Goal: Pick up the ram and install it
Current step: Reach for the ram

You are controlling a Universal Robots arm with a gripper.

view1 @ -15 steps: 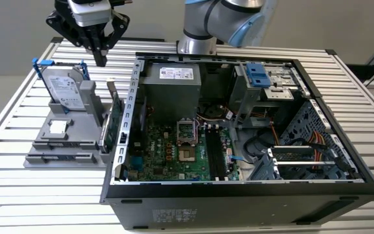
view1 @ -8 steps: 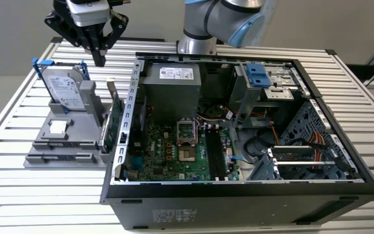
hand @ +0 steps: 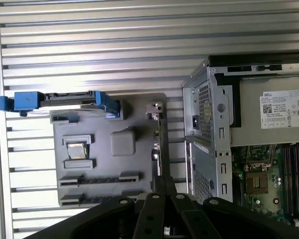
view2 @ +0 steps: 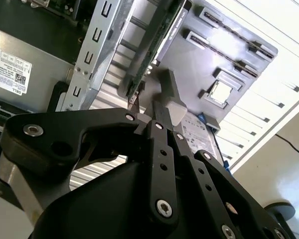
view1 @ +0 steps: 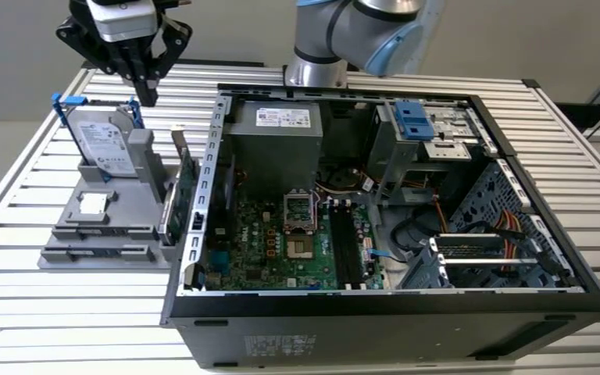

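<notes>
The ram is in view; the two long slots (hand: 99, 178) on the grey holder plate (view1: 81, 234) hold thin ram sticks on edge. My gripper (view1: 149, 95) hangs above the plate's far end, on the exterior view's left, over a grey upright block (view1: 141, 152) beside the hard drive. Its black fingers (view2: 158, 115) lie together with nothing visible between them, and they also show pressed together in the first wrist view (hand: 163, 185). The open computer case (view1: 216, 156) lies to the exterior view's right of the gripper, with the motherboard's memory slots (view1: 348, 246) inside.
A silver hard drive in a blue frame (view1: 107, 141) stands on the plate. A green expansion card (view1: 178, 199) stands on edge between plate and case wall. A small square chip (hand: 75, 151) sits in a pocket. The arm's base (view1: 316, 47) is behind the case.
</notes>
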